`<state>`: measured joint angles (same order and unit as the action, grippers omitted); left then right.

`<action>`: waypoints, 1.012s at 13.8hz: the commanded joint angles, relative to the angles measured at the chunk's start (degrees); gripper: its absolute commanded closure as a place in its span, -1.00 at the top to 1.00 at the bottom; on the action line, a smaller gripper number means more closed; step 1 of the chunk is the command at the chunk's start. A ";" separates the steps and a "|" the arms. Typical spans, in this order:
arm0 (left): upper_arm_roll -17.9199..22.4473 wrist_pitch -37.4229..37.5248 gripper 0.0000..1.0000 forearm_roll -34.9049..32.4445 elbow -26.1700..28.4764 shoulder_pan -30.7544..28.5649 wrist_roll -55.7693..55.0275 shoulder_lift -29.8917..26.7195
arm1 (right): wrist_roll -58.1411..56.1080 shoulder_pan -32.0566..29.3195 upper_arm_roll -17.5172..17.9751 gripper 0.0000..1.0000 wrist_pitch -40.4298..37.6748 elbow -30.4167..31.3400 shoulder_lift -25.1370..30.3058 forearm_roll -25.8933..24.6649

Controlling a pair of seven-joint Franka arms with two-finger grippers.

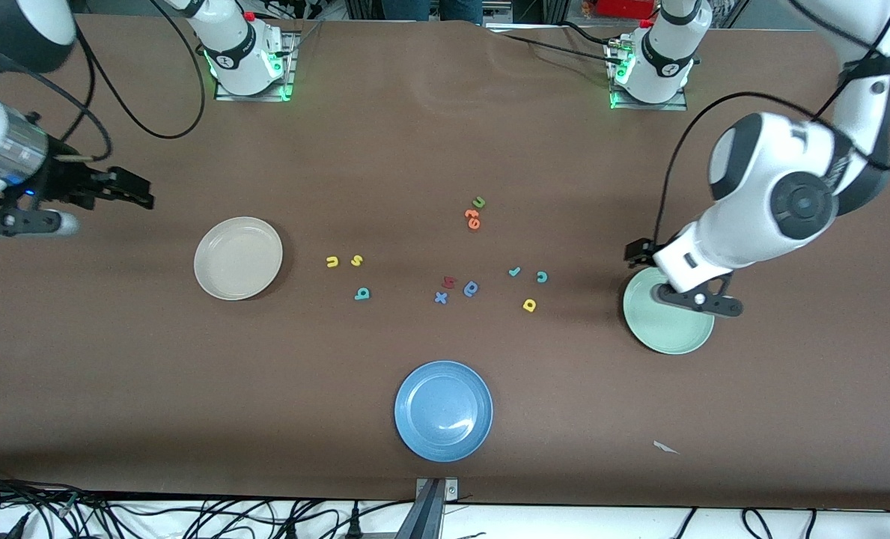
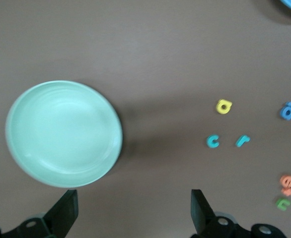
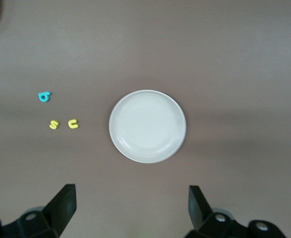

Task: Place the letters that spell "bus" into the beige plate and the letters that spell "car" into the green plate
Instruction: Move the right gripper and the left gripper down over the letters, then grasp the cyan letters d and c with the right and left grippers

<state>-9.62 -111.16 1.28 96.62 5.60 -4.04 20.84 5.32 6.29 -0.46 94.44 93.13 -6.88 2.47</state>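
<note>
The beige plate (image 1: 238,258) (image 3: 147,126) lies empty toward the right arm's end. Beside it lie the yellow "u" (image 1: 331,261) (image 3: 73,123), the yellow "s" (image 1: 356,260) (image 3: 54,124) and the teal "b" (image 1: 361,294) (image 3: 44,96). The green plate (image 1: 673,329) (image 2: 63,134) is empty, toward the left arm's end. Near it lie the teal "r" (image 1: 514,272) (image 2: 242,141), the teal "c" (image 1: 541,277) (image 2: 213,142) and the yellow "a" (image 1: 529,305) (image 2: 224,106). My left gripper (image 1: 637,253) (image 2: 134,208) hangs open over the green plate's edge. My right gripper (image 1: 134,191) (image 3: 132,206) is open over bare table beside the beige plate.
A blue plate (image 1: 443,410) sits nearest the front camera at mid table. In the middle lie a red letter (image 1: 448,282), a blue round letter (image 1: 471,289) and a blue "x" (image 1: 440,298). Farther off lie an orange piece (image 1: 472,218) and a green "u" (image 1: 478,202).
</note>
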 commanded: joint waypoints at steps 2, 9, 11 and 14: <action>-4.17 -13.59 1.00 -0.93 8.73 -0.15 -6.67 1.13 | 9.23 6.18 -0.16 1.00 5.83 -0.06 -5.59 0.34; -4.88 -28.84 1.00 -11.00 13.60 7.76 -26.78 9.73 | 27.95 14.27 -0.16 1.00 23.48 6.96 -13.41 -0.27; -4.97 -30.51 1.00 -14.02 13.60 7.93 -29.70 11.49 | 33.76 15.33 -0.16 1.00 30.51 11.70 -14.48 -0.27; -4.89 -30.60 0.92 -14.03 12.29 8.90 -30.33 13.51 | 35.02 18.67 -0.07 0.96 41.15 16.03 -17.63 -0.10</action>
<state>-14.53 -141.67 -10.93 110.85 13.97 -32.42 32.70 38.47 22.71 -0.21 130.18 106.62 -23.69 2.40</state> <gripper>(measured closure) 0.022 0.004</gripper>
